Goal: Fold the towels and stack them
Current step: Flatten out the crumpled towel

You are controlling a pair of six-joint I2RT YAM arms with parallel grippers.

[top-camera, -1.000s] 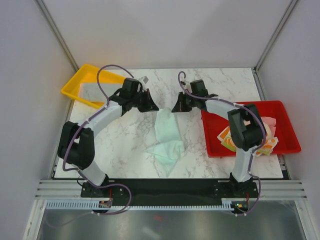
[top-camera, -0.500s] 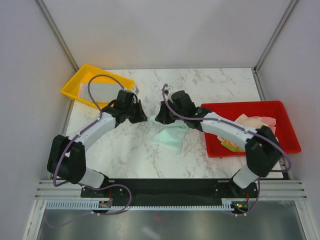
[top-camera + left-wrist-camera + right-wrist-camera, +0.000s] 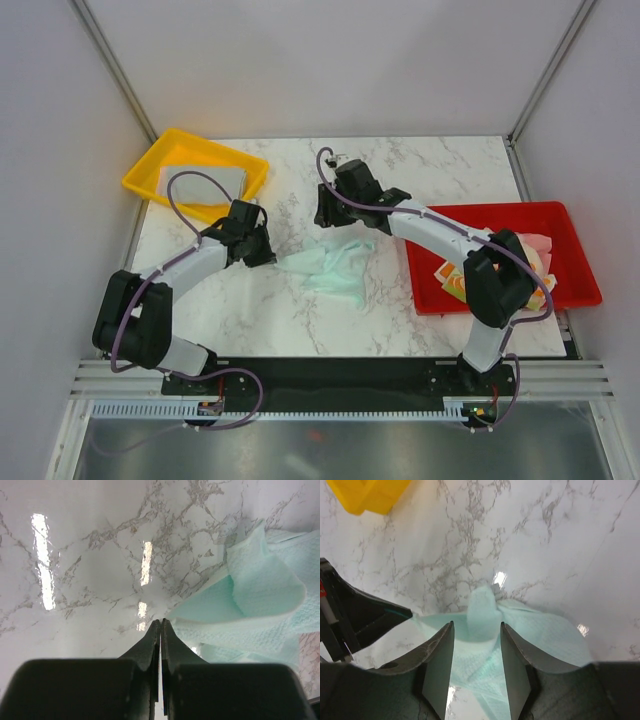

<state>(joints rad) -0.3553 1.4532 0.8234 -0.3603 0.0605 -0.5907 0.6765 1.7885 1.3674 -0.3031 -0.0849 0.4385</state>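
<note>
A crumpled mint green towel [image 3: 335, 268] lies on the marble table between the two arms. My left gripper [image 3: 270, 255] is low at the towel's left corner. In the left wrist view its jaws [image 3: 161, 621] are shut, with the corner of the towel [image 3: 260, 580] running right into the tips. My right gripper [image 3: 323, 214] hovers over the towel's far edge, fingers open [image 3: 476, 624], and the towel [image 3: 485, 610] lies free below them. More towels, cream with orange [image 3: 455, 280] and pink [image 3: 540, 245], lie in the red tray [image 3: 500, 210]. A grey towel [image 3: 200, 183] lies in the yellow tray [image 3: 150, 165].
The red tray sits at the table's right edge, partly under the right arm's elbow. The yellow tray [image 3: 370, 495] is at the back left corner. Metal posts and pale walls enclose the table.
The left gripper came down and toward the front with the mint towel, which now lies on the table. The right gripper opened and let go; the left stayed shut.
</note>
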